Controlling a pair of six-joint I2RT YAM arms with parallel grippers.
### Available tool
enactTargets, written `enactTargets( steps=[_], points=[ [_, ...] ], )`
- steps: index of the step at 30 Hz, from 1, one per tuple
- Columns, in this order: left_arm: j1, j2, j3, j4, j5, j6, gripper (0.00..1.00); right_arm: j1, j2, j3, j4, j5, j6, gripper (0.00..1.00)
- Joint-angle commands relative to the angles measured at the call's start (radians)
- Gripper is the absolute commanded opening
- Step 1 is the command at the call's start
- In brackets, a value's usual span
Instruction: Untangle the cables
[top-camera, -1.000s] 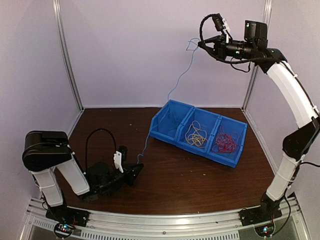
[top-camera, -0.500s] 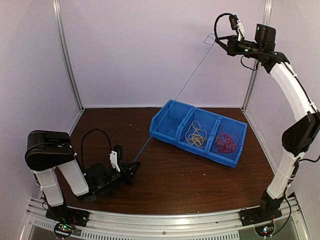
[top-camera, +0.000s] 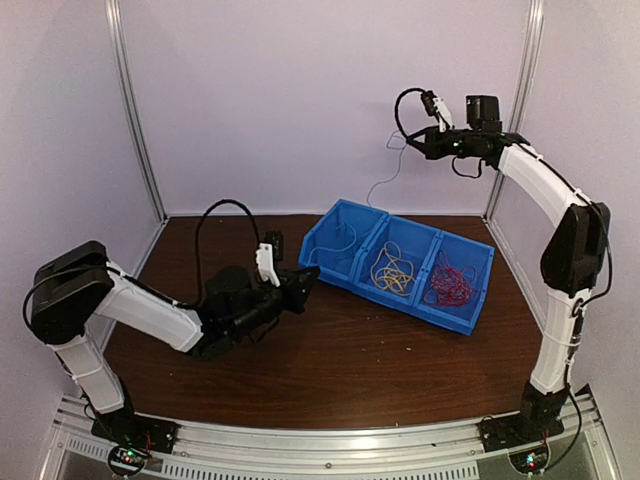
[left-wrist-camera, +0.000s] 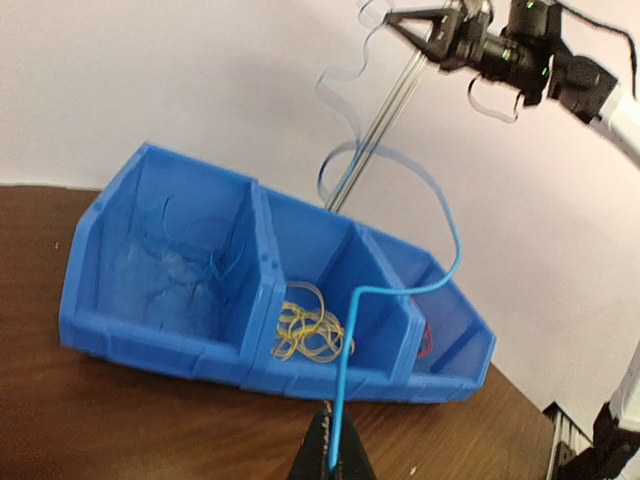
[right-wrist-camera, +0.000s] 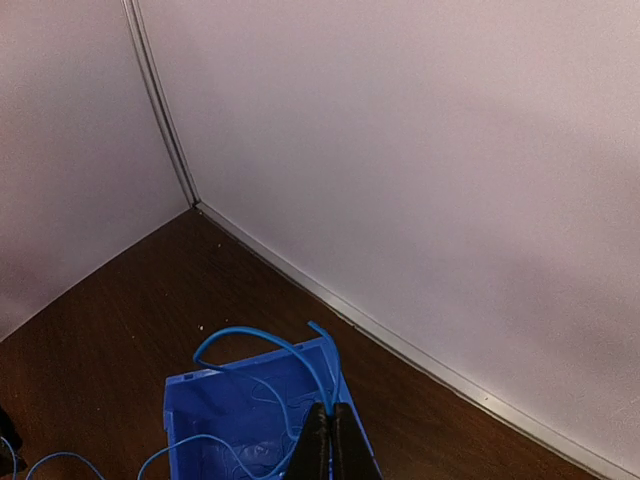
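Note:
A blue cable (top-camera: 384, 178) runs slack between both grippers. My left gripper (top-camera: 305, 280) is low by the left end of the blue three-part bin (top-camera: 455, 318) and shut on one end of it (left-wrist-camera: 345, 340). My right gripper (top-camera: 405, 140) is high above the bin's back and shut on the other end (right-wrist-camera: 260, 340). The cable loops in the air (left-wrist-camera: 440, 200) over the bin. More blue cables (left-wrist-camera: 195, 270) lie in the left compartment, yellow ones (top-camera: 392, 272) in the middle, red ones (top-camera: 450, 285) in the right.
The bin (left-wrist-camera: 150, 340) stands slanted on the brown table (top-camera: 380, 370), right of centre. Pale walls and metal posts (top-camera: 135, 120) close in the back and sides.
My left gripper has moved from the near left up to the bin's left end. My right gripper has come down and to the left. The blue cable, taut before, now hangs slack.

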Motion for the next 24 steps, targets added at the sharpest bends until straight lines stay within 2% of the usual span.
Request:
enactTargets(
  steps=[1,12,22,23,24],
  points=[
    [0.047,-0.033,0.183,-0.262,0.04,0.028,0.0,0.078,0.061,-0.017,-0.104,0.037,-0.069,0.0],
    [0.154,0.151,0.573,-0.462,0.13,-0.04,0.0,0.142,0.199,0.003,-0.166,0.09,-0.103,0.0],
    [0.193,0.323,0.81,-0.536,0.151,-0.048,0.0,0.187,0.33,0.078,-0.201,0.088,-0.105,0.0],
    [0.195,0.335,0.827,-0.54,0.144,-0.05,0.0,0.19,0.339,0.087,-0.213,0.089,-0.112,0.02],
    [0.198,0.347,0.844,-0.544,0.135,-0.056,0.0,0.194,0.346,0.097,-0.228,0.089,-0.118,0.09]
  ],
)
